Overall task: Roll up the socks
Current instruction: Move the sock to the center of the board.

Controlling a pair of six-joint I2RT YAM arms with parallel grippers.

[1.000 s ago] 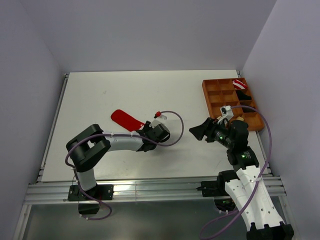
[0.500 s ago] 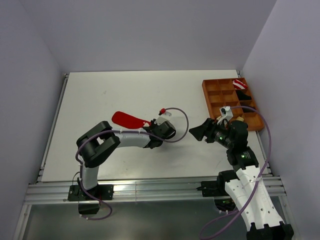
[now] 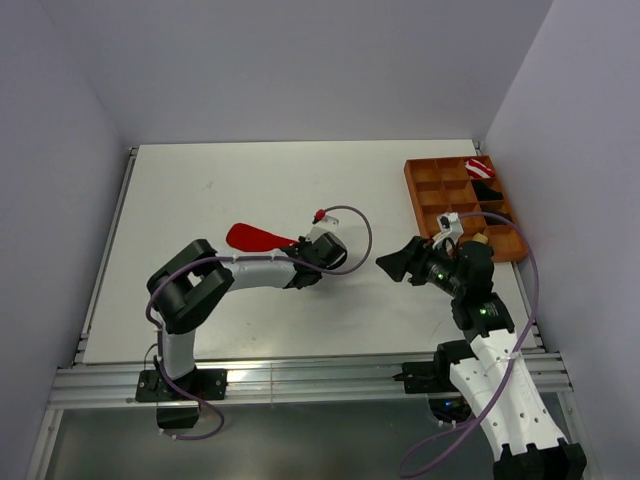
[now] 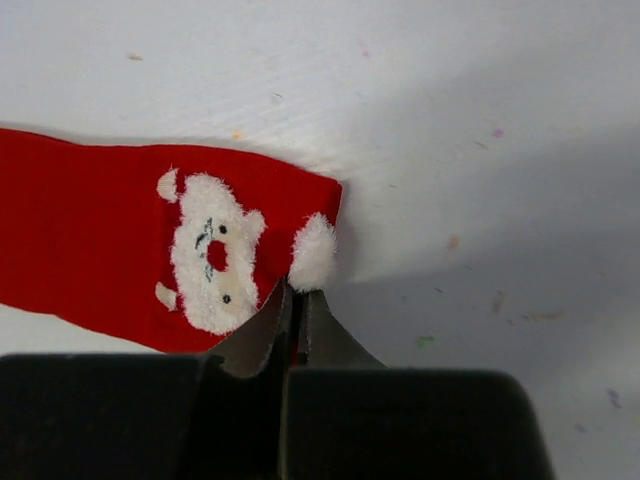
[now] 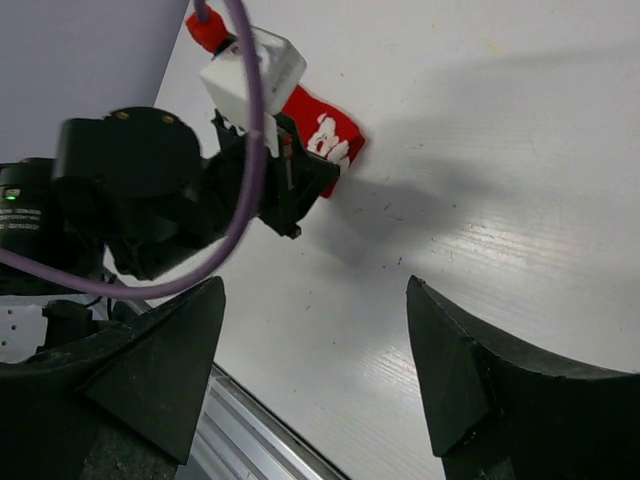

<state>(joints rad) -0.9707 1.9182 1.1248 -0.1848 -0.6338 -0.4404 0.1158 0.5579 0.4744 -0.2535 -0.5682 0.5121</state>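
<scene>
One of the socks, a red one (image 4: 90, 235) with a fluffy white face mark (image 4: 210, 255), lies flat on the white table, left of centre (image 3: 255, 237). My left gripper (image 4: 297, 292) is shut on the sock's near edge beside a white pompom, and a sliver of red shows between the jaws. From above, the left gripper (image 3: 298, 260) sits low at the sock's right end. My right gripper (image 5: 313, 290) hangs open and empty above bare table, right of the sock (image 5: 330, 140), facing the left gripper (image 5: 290, 190).
An orange compartment tray (image 3: 420, 190) stands at the back right. It holds a red-and-white striped bundle (image 3: 480, 167) and a black bundle (image 3: 488, 190). A purple cable (image 3: 350, 235) loops over the left wrist. The table's front rail (image 5: 260, 425) runs below the right gripper.
The left gripper's jaws have closed onto the red sock's edge. The left arm shifted a little and the sock's end moved with it. The right arm stayed still.
</scene>
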